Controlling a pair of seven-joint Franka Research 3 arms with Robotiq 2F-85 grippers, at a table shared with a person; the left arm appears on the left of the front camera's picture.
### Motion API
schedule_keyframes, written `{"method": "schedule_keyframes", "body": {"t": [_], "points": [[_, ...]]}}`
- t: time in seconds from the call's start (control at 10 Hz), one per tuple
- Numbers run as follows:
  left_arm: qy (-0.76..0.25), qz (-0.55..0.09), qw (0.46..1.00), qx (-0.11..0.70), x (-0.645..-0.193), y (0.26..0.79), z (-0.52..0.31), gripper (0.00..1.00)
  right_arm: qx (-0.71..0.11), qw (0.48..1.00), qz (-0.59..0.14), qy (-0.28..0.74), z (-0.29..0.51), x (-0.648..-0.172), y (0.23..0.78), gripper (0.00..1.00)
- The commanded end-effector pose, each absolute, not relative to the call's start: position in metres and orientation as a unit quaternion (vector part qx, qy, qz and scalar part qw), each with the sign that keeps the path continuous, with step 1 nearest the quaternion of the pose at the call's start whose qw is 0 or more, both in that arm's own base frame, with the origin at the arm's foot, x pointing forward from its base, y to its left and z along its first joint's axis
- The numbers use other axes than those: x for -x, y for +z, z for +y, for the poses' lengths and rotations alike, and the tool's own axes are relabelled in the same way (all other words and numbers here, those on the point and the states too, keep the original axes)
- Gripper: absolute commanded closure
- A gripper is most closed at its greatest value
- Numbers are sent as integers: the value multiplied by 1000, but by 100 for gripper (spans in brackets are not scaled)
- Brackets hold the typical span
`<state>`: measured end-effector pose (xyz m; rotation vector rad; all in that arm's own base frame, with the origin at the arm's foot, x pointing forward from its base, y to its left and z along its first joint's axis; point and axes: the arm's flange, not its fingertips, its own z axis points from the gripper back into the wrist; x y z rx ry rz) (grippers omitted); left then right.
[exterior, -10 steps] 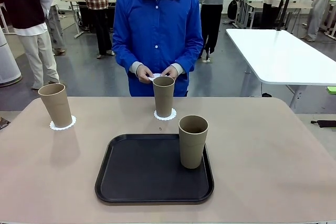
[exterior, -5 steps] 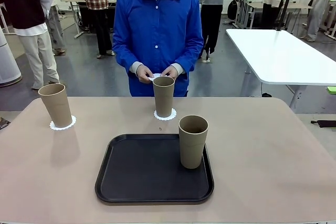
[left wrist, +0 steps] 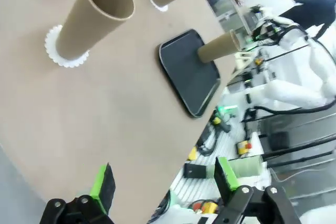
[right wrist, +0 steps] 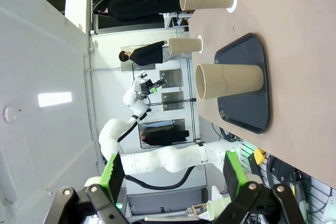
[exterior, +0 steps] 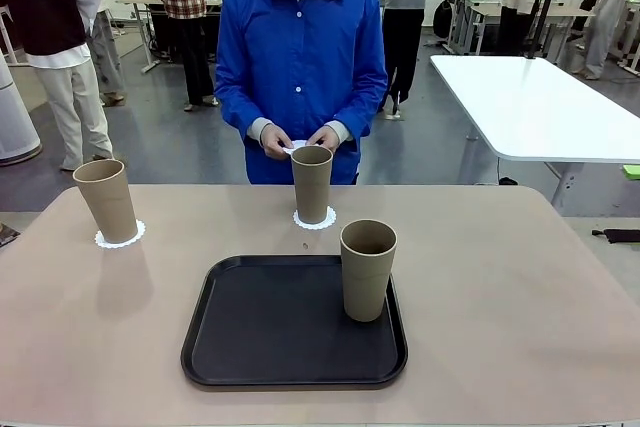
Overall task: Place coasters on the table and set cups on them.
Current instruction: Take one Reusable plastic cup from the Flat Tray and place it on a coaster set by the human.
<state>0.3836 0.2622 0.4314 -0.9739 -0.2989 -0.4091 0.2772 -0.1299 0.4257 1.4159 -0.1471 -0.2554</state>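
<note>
Three khaki cups stand on the beige table (exterior: 520, 287). The left cup (exterior: 106, 199) sits on a white lacy coaster (exterior: 120, 238). At the far middle, another cup (exterior: 312, 183) rests on its own coaster (exterior: 315, 220). The third cup (exterior: 368, 269) stands on the black tray (exterior: 270, 327). The person's hands hold a further white coaster (exterior: 297, 145) behind the middle cup. My left gripper (left wrist: 164, 182) hangs open above the table's edge, well short of the nearest cup (left wrist: 92, 19) and its coaster (left wrist: 65, 56). My right gripper (right wrist: 173, 174) is open, clear of the tray cup (right wrist: 228, 80).
A white table (exterior: 540, 107) stands behind on the right. Several people stand farther back in the room. The tabletop's right half is bare, and so is the tray's left part. The other arm (right wrist: 157, 158) shows in the right wrist view, off the table.
</note>
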Motion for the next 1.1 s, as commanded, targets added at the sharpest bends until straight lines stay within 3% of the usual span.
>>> {"method": "schedule_keyframes", "body": {"t": [0.0, 0.4, 1.0], "points": [[-186, -119, 831, 511, -394, 416, 302, 0, -650, 748, -70, -115, -129, -277, 428, 0], [-138, -158, 789, 577, -379, 393, 351, 0, -650, 748, -70, -115, -129, -277, 428, 0], [-107, -194, 790, 572, -367, 395, 365, 0, -650, 748, -70, -115, -129, -277, 428, 0]]}}
